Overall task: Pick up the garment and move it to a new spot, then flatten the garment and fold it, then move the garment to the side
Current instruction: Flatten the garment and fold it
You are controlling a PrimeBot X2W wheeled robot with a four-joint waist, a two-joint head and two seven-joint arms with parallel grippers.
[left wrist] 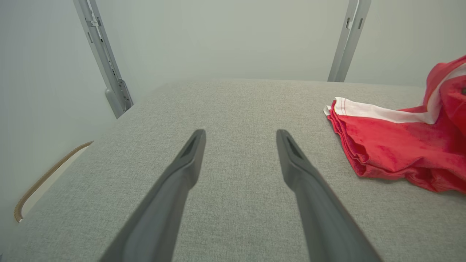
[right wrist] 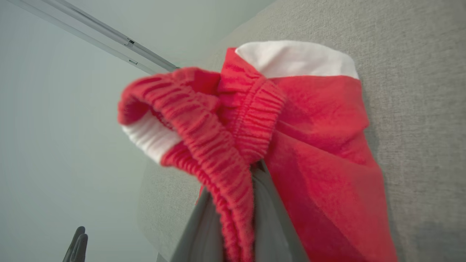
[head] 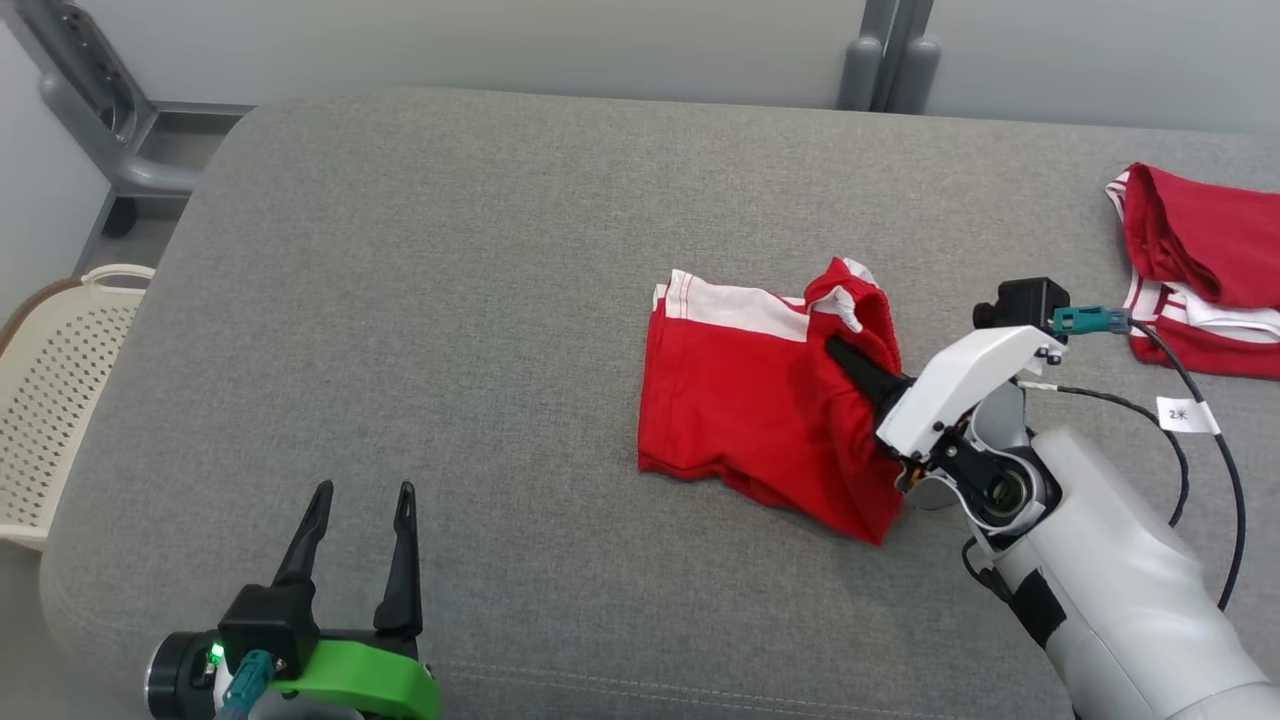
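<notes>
Ribbed waistband [right wrist: 214, 153] of garment [head: 740, 410] between right gripper [head: 845, 358] jaws, wrist view

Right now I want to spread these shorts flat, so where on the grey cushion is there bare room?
Widest bare patch: left half of the grey cushion, between the red shorts and the edge by the cream basket, ahead of the open left gripper. Crowded on the right: the right gripper shut on the shorts' waistband, and a second red garment.
</notes>
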